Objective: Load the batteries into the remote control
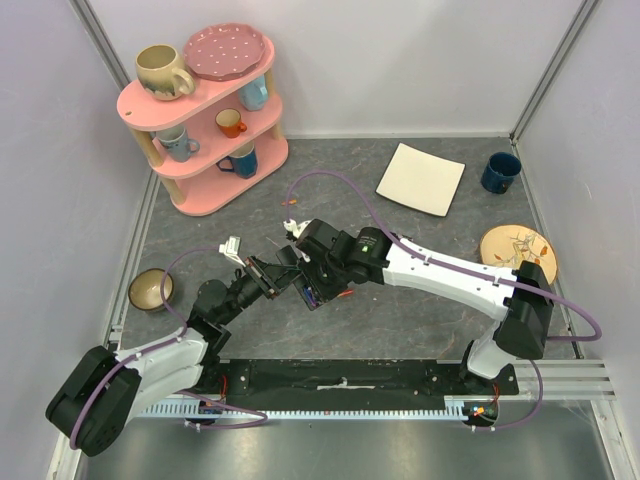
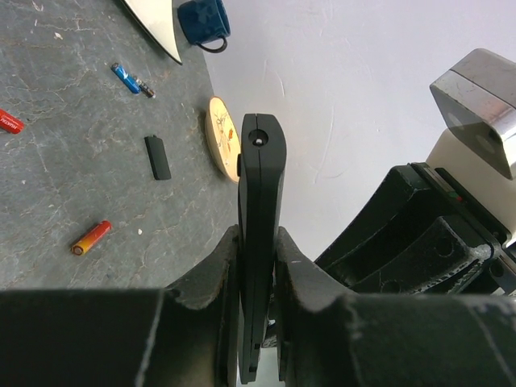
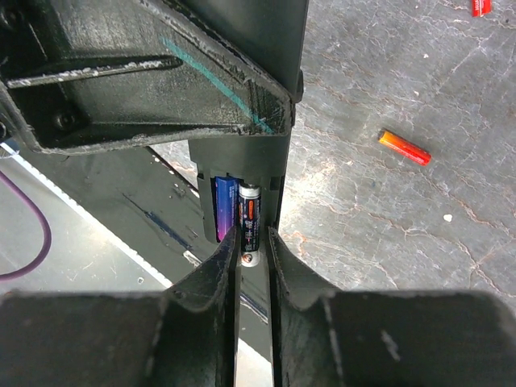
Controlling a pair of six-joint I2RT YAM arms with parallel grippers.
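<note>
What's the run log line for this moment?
left gripper: shut on remote control | right gripper: astride dark battery in remote control, grip unclear | purple battery: beside it | orange battery: loose on table

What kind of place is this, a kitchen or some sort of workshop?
Probably a robot test booth, not a kitchen: plain white panels wall in a grey table, a left arm and a right arm are bolted at its near edge, and the pink shelf of mugs looks like props.
</note>
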